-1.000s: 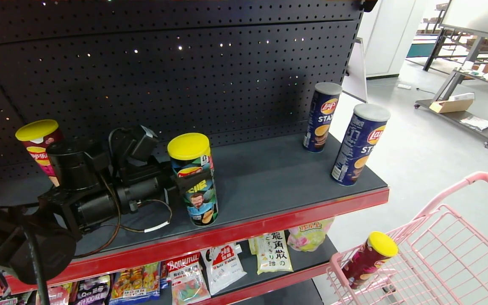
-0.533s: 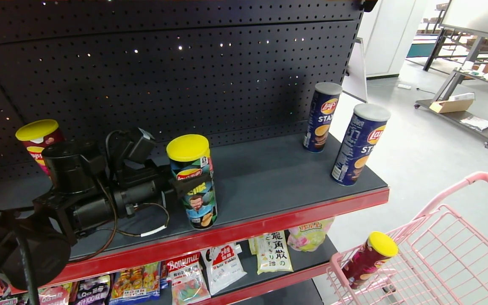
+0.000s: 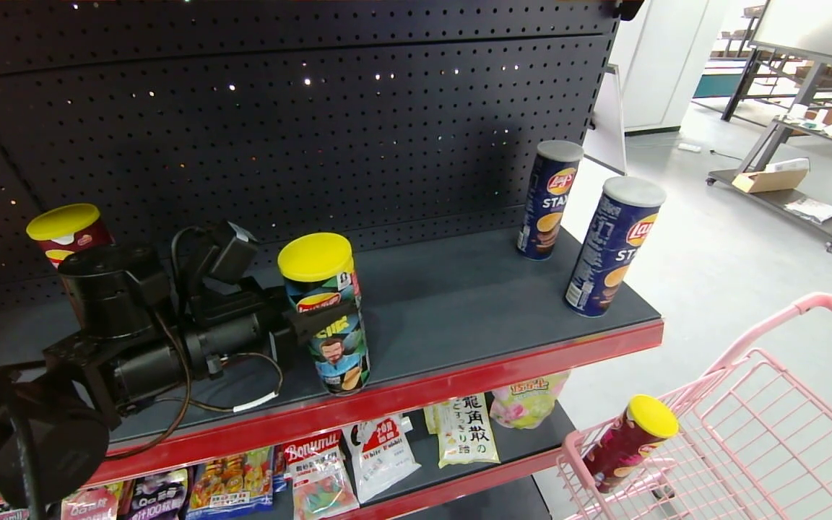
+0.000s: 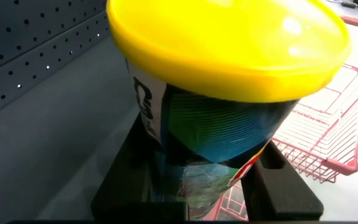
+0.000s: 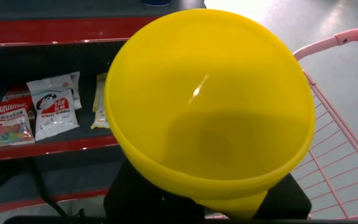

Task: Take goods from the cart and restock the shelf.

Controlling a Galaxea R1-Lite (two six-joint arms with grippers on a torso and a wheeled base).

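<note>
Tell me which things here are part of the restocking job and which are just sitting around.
Job: teal can, held in the jaws of the left gripper; maroon can in the pink cart; upper shelf.
Sitting around: rear blue can, front blue can, red can at the back, snack bags below, cardboard box across the room.

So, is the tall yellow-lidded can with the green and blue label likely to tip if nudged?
Probably, yes: the tall yellow-lidded can is narrow for its height and stands near the red shelf edge, so a high push could topple it. On its side it would likely roll. The left gripper holds it without visible denting, so its wall seems stiff.
</note>
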